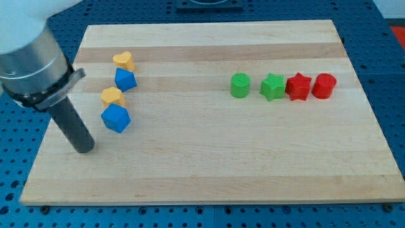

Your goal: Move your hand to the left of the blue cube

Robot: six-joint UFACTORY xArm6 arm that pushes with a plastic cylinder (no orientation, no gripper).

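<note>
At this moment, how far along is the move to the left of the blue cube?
Mostly done: my tip rests on the wooden board, on the view's left of the lower blue block, slightly below it, not touching. The upper blue cube sits higher. Which one is meant is unclear; perhaps a small upward shift remains.

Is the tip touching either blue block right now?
No. My tip sits apart from the nearest blue block, toward the view's lower left.
</note>
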